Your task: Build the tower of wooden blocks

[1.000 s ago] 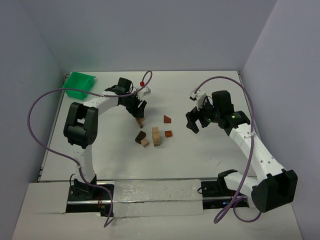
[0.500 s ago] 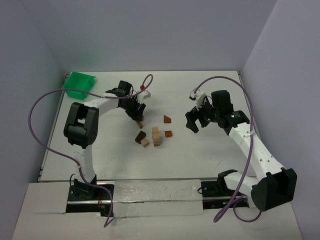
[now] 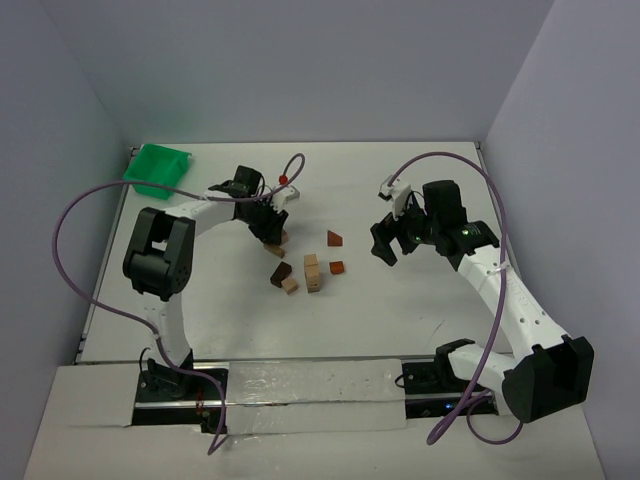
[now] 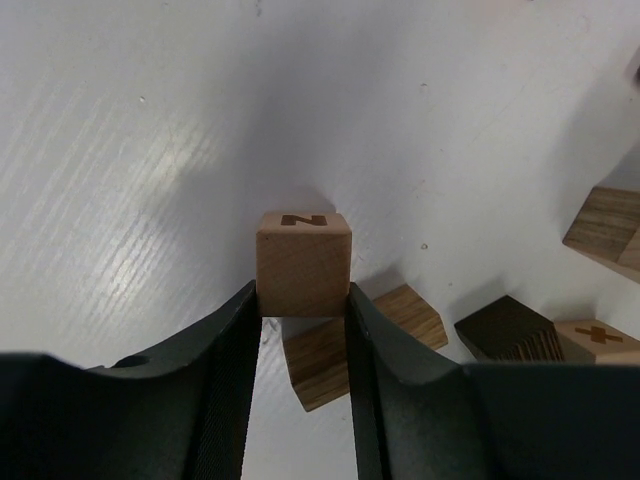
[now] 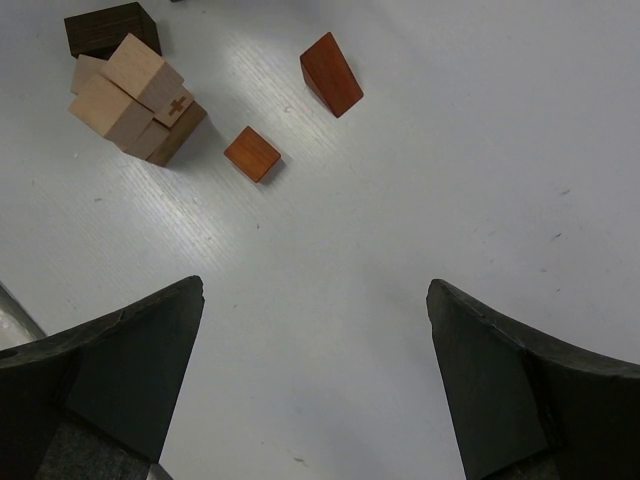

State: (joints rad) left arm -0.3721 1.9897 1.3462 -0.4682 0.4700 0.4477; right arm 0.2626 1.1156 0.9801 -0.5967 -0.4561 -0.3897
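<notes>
My left gripper (image 3: 273,233) is shut on a light tan cube marked "N" (image 4: 303,262), held between both fingers just above the table. A tan block (image 4: 340,345) lies on the table under it. To the right lie a dark brown block (image 4: 508,328) and a tan block with a cross (image 4: 598,337). From above, a short tan stack (image 3: 312,272) stands mid-table, with the dark brown block (image 3: 280,272) and a tan block (image 3: 290,286) on its left. A reddish cube (image 3: 337,267) and a reddish wedge (image 3: 334,238) lie to its right. My right gripper (image 3: 385,241) is open and empty, right of the wedge (image 5: 331,74).
A green plastic bin (image 3: 160,168) sits at the far left corner of the white table (image 3: 420,320). Grey walls close in the back and both sides. Purple cables loop over both arms.
My left gripper has shifted slightly and closed on the tan cube. The right arm has not moved.
</notes>
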